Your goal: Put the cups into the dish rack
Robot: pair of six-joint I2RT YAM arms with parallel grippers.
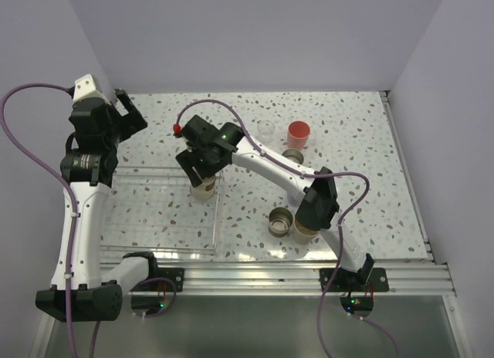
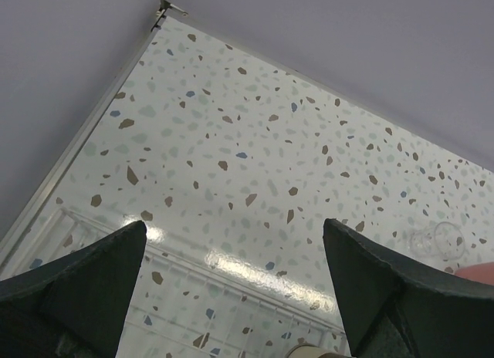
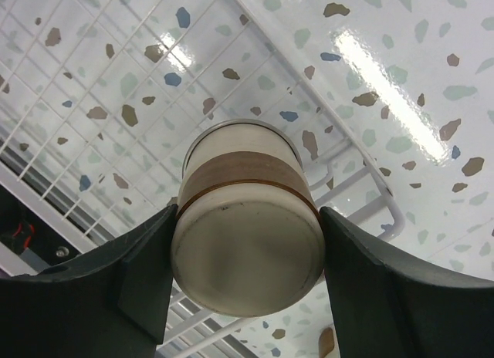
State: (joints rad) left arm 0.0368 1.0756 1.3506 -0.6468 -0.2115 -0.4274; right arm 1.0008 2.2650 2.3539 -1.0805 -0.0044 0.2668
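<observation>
Left hand (image 1: pixel 133 109): up off the counter (image 1: pixel 355 188) at the back-left corner, jaws spread wide, nothing between them. Its own camera looks down past both fingers at speckled counter and the rack's far rail.

Rack (image 1: pixel 154 219): white wire tray with low open sides and a thin white wire grid (image 3: pixel 93 80) inside. It sits front-left on the counter, just ahead of the left arm's base. Only the banded cup shows in it from above.

Right hand (image 3: pixel 247 242): reached across to the rack's right edge, clamped on the banded cup (image 3: pixel 243 173), one finger on each side of the body. Cup is cream with a wide brown band around the middle and a thin metal rim at the far end. Its flat closed end faces the wrist camera. It's over the grid, just inside the right side. Can't tell if it's touching the wires.

Rest of the cups are on the counter, right of the rack:
- clear cup (image 1: pixel 266 130), near the back, upright
- red cup (image 1: pixel 299 133), coral, just beside the clear one, open end up
- metal cup (image 1: pixel 293 154), just in front of the red one, partly behind the right arm
- second metal cup (image 1: pixel 280 222), near the front, open end up
- beige cup (image 1: pixel 306 233), touching or just beside it, mostly hidden under the right arm
</observation>
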